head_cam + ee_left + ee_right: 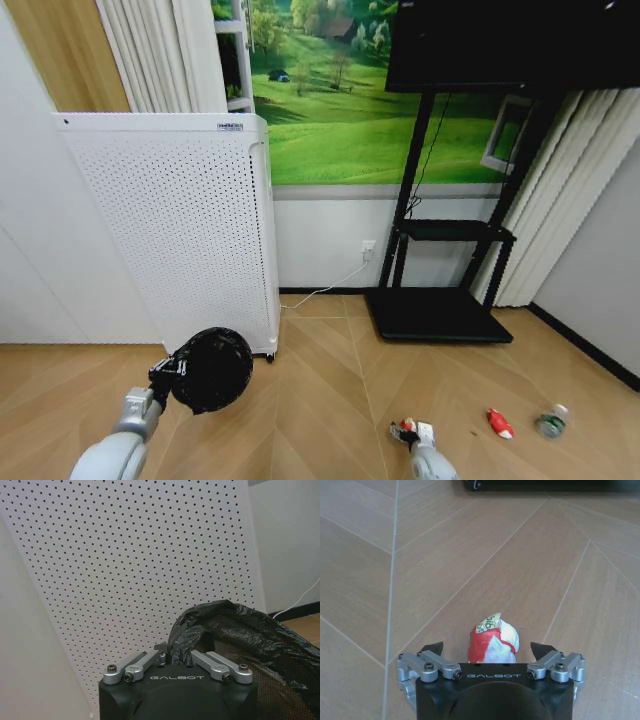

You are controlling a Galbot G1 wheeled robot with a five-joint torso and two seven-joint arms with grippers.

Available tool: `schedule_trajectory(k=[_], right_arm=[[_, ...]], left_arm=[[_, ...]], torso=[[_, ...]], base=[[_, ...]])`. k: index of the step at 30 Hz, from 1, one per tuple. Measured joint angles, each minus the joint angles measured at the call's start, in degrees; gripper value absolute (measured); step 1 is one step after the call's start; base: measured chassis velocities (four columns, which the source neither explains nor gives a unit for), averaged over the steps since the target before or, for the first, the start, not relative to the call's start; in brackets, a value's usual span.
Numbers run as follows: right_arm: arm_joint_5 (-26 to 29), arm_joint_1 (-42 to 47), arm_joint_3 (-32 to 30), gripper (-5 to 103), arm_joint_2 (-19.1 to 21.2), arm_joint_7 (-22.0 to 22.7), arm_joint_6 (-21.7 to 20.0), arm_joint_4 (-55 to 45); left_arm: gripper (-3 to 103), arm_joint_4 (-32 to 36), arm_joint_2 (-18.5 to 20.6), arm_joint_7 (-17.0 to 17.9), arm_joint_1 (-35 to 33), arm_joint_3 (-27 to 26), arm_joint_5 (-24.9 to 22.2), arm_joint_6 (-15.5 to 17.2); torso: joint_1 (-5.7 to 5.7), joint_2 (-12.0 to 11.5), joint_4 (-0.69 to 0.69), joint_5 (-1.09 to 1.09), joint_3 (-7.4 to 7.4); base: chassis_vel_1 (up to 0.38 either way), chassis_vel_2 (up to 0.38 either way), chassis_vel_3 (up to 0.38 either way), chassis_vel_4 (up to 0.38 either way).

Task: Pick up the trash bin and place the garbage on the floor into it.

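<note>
Wood floor (pixel 470 555), wrapper (pixel 492 642) between right end effector (pixel 490 652) fingers

The left hand (pixel 172 374) is reaching forward from a raised, bent arm, its fingers (pixel 150 658) closed together in a pinch. The right hand (pixel 487 647) is pointing down near the floor, its fingers (pixel 433 647) spread wide apart.
</note>
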State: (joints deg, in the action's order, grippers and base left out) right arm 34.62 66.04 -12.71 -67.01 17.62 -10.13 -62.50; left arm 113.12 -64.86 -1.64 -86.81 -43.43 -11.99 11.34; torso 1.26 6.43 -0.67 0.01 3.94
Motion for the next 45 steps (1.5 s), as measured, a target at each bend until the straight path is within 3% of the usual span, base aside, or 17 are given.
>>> schedule_trajectory(k=[2, 16, 21, 25, 28, 32, 37, 45], right_arm=[[-0.32, 0.03, 0.05, 96, -0.04, -0.32, 0.02, 0.01], [-2.18, -0.08, 0.74, 38, 0.22, -1.49, 1.10, 0.62], [-2.21, 0.92, 0.66, 30, 0.59, -1.53, 1.24, -1.25], [-0.54, 2.59, -0.08, 29, 2.36, -1.16, 0.86, -5.75], [3.66, 5.96, -1.32, 29, 6.79, 0.09, -0.50, -16.87], [6.42, 8.06, -2.21, 29, 9.54, 0.84, -1.29, -24.49], [9.10, 10.34, -3.26, 29, 12.99, -0.32, -0.45, -35.47], [10.71, 8.27, -0.86, 29, 16.14, -3.97, 2.09, -40.85]], left_arm=[[7, -0.06, 0.00, -0.01, -0.06, -0.09, 0.00, -0.11], [7, -0.62, -0.25, -0.23, -0.30, -0.49, 0.32, -0.72], [7, -0.60, -0.22, -0.44, 0.16, -0.33, 0.27, -0.74], [7, -0.52, -0.19, -0.55, 0.96, -0.34, -0.14, -0.74], [7, -0.46, -0.01, -0.57, 2.16, 0.91, -0.46, -0.75], [7, -0.66, -0.11, -0.59, 3.17, 2.95, -0.47, -0.76], [7, -1.99, -0.51, -0.42, 6.67, 9.46, -0.30, -0.70], [7, -4.20, -1.65, 0.53, 12.83, 17.44, 0.75, 0.06]], torso=[[0.00, 0.00, 0.00, -0.01, 0.00], [0.00, 0.00, 0.00, -0.01, 0.00], [0.00, 0.00, 0.00, 0.01, 0.00], [0.00, 0.00, 0.01, 0.00, 0.00], [0.00, 0.00, -0.01, -0.01, 0.00], [0.00, 0.00, 0.00, 0.00, 0.00], [0.00, 0.00, 0.00, 0.00, 0.00], [0.00, 0.00, -0.01, 0.00, 0.00]], base=[[0.000, 0.000, 0.000, 0.000], [0.000, 0.000, 0.000, 0.000], [0.000, 0.000, 0.000, 0.000], [0.000, 0.000, 0.000, 0.000], [0.000, 0.000, 0.000, 0.000], [0.000, 0.000, 0.000, 0.000], [0.000, 0.000, 0.000, 0.000], [0.000, 0.000, 0.000, 0.000]])
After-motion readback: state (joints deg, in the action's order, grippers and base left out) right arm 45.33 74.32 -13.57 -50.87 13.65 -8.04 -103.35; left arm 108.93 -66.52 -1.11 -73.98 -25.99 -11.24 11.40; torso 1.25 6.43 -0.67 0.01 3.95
